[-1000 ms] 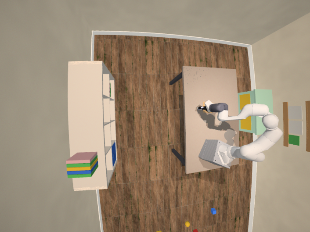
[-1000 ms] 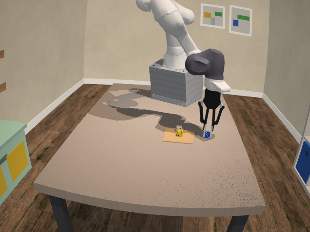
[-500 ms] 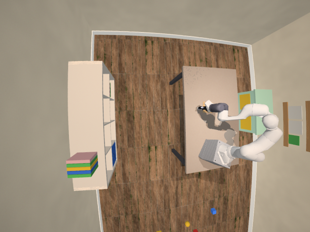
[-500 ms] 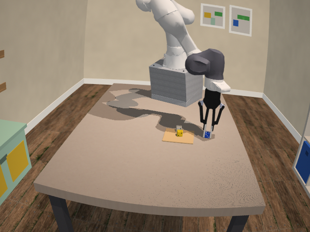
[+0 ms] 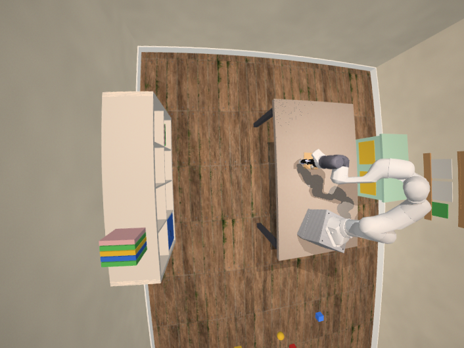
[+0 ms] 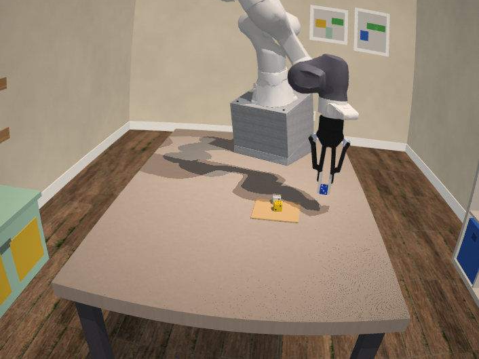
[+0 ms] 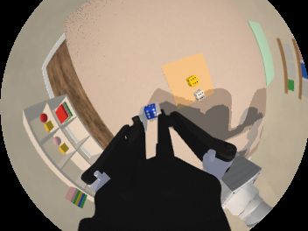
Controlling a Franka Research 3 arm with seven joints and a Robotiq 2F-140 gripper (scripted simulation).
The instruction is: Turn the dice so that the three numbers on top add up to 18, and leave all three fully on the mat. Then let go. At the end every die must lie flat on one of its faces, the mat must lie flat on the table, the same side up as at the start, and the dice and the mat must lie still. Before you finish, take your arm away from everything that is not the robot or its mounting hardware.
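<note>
An orange mat (image 6: pixel 263 213) (image 7: pixel 177 73) (image 5: pixel 307 155) lies flat near the middle of the table (image 6: pixel 199 262). A yellow die (image 6: pixel 277 205) (image 7: pixel 192 80) and a white die (image 6: pixel 276 197) (image 7: pixel 200 94) sit on it, side by side. My gripper (image 6: pixel 323 189) (image 7: pixel 150 109) (image 5: pixel 305 162) is shut on a blue die (image 6: pixel 323 189) (image 7: pixel 150 111) and holds it in the air, to the right of the mat in the exterior view. The blue die's side face toward that camera shows five white pips.
The robot's grey base block (image 6: pixel 271 128) stands at the back of the table. A green cabinet (image 6: pixel 17 231) stands left of the table. A shelf unit (image 5: pixel 131 185) stands across the room, with coloured items in it.
</note>
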